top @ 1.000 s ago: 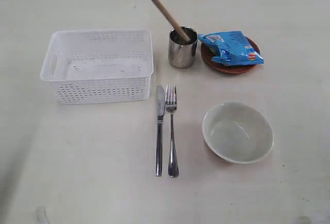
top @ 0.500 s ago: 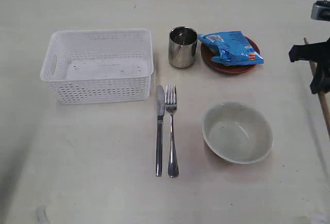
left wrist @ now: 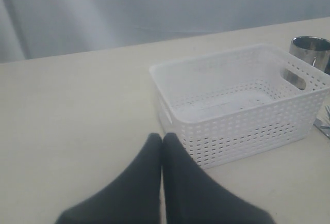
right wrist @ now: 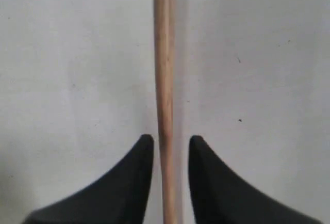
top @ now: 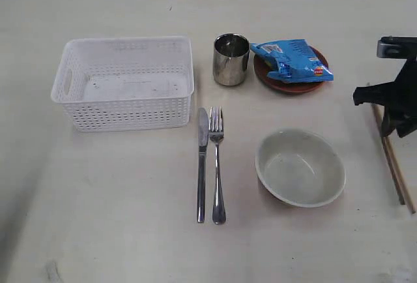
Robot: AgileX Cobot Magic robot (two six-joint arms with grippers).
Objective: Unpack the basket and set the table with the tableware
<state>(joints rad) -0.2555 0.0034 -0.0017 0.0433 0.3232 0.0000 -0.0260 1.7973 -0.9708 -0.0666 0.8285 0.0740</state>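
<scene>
Wooden chopsticks (top: pixel 394 164): lying flat on the table (top: pixel 130 231) right of the pale bowl (top: pixel 300 165) as its setting, right gripper (right wrist: pixel 171 140) spread clear of them, apparently releasing; left gripper (left wrist: pixel 162 139) pressed together, idle beside the empty white basket (top: pixel 124 110).

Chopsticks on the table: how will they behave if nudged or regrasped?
The chopsticks look like thin wood, so they are probably stiff and light. They lie flat on the table, and such slim shafts may roll or separate when nudged. The right gripper straddles them with its jaws apart, so a regrasp might catch only one.
</scene>
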